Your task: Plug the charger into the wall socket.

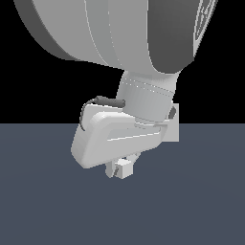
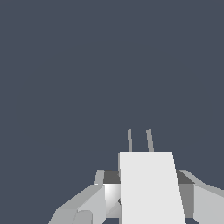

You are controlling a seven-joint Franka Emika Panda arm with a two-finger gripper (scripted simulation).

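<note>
No brand, label or legible writing shows on anything; the only marking is a dark ribbed pattern on the arm's large housing at the exterior view's upper right, too partial to read. The charger (image 2: 151, 188) is a plain off-white block with flat faces and sharp edges, and two thin grey prongs (image 2: 149, 140) stand side by side out of its far end. In the wrist view its long axis runs straight away from the camera, prongs leading, pointing out over bare slate-blue floor (image 2: 65, 78). The gripper (image 2: 148, 197) has its fingers (image 2: 87, 205) pressed against the block's two flanks, jaws closed only as far as the block's width allows. In the exterior view the charger (image 1: 124, 168) hangs just below the gripper (image 1: 119, 167), above the floor. A light-grey flat panel, the wall socket (image 1: 175, 128), peeks from behind the wrist on the exterior view's right, mostly hidden.
</note>
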